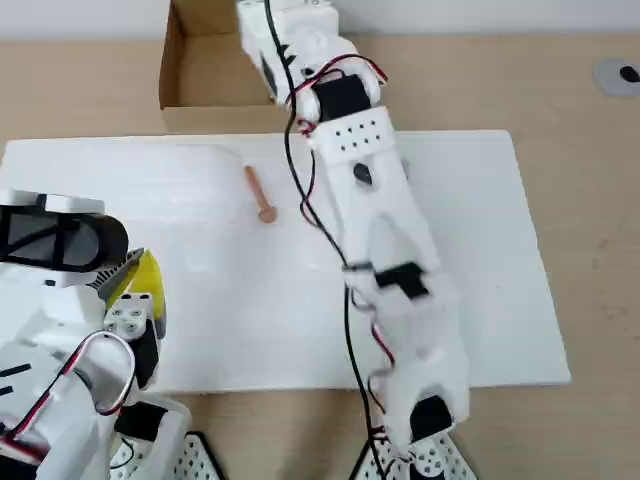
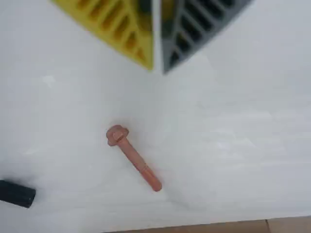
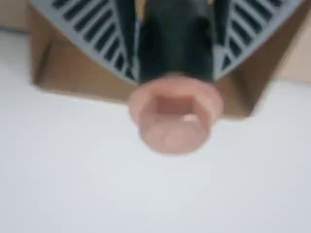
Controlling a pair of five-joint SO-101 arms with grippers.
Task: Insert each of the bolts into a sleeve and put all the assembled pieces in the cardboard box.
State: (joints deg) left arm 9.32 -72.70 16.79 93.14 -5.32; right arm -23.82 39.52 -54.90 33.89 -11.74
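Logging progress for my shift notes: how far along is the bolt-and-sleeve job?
Done: unclear, the arm hides part of the cardboard box. In hand: the right gripper holds a sleeved bolt by the box, not yet released. Left: one loose bolt and a black sleeve on the white mat.

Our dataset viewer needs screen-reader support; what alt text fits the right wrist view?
The right claw grips a black sleeve with a pinkish bolt head poking out its end, over a white mat. The cardboard box stands just behind.
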